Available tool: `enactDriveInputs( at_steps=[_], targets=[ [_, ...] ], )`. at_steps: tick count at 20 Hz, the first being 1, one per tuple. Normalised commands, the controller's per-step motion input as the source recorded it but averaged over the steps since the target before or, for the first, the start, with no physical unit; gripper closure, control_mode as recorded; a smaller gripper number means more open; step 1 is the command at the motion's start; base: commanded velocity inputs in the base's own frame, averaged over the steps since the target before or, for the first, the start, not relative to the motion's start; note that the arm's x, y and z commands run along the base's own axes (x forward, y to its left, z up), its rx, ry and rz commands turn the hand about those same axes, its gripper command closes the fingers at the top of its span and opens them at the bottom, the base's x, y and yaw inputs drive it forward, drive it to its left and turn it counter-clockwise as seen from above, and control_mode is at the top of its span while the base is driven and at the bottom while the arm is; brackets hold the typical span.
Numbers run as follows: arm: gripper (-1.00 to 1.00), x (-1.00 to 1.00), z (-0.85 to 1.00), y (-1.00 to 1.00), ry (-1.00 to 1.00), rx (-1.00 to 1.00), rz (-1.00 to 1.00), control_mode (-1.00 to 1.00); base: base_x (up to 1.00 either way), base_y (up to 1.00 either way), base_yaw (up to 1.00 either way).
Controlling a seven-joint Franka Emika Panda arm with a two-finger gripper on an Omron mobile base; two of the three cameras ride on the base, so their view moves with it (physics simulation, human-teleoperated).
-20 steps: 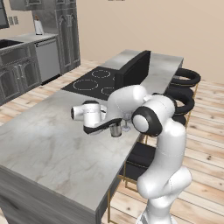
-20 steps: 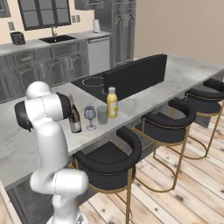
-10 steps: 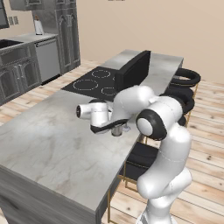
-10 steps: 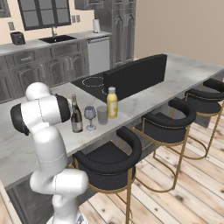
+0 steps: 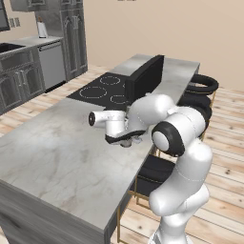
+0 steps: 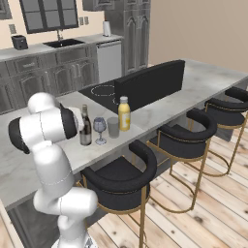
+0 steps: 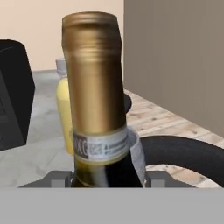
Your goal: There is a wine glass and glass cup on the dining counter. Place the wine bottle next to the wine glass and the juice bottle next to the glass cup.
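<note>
Both fingers of our gripper hold the wine bottle, standing just beside the wine glass. Past the glass come the cup and juice bottle, so only release seems left.

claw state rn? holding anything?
Claw: closed on the tall dark glass wine bottle with the gold-foil top, gripping it low on the neck; the bottle stands upright on the grey-white marble dining counter.
</note>
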Motion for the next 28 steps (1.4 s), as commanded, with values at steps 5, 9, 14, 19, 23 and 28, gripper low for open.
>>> enactDriveInputs(
  at_steps=[5, 9, 14, 19, 23, 28],
  targets=[
    [1.00, -0.09, -0.33, 0.00, -0.19, 0.00, 0.00, -1.00, 0.00, 0.00, 0.00],
    [1.00, -0.16, -0.38, 0.00, -0.17, 0.00, 0.00, -1.00, 0.00, 0.00, 0.00],
    [1.00, -0.15, -0.41, 0.00, -0.12, 0.03, 0.00, -1.00, 0.00, 0.00, 0.00],
    [1.00, -0.06, -0.41, 0.02, -0.12, 0.07, -0.01, -1.00, 0.00, 0.00, 0.00],
    [1.00, -0.02, -0.43, 0.04, -0.19, 0.09, 0.00, -1.00, 0.00, 0.00, 0.00],
    [1.00, -0.04, -0.45, 0.06, -0.26, 0.07, 0.00, -1.00, 0.00, 0.00, 0.00]
  ],
)
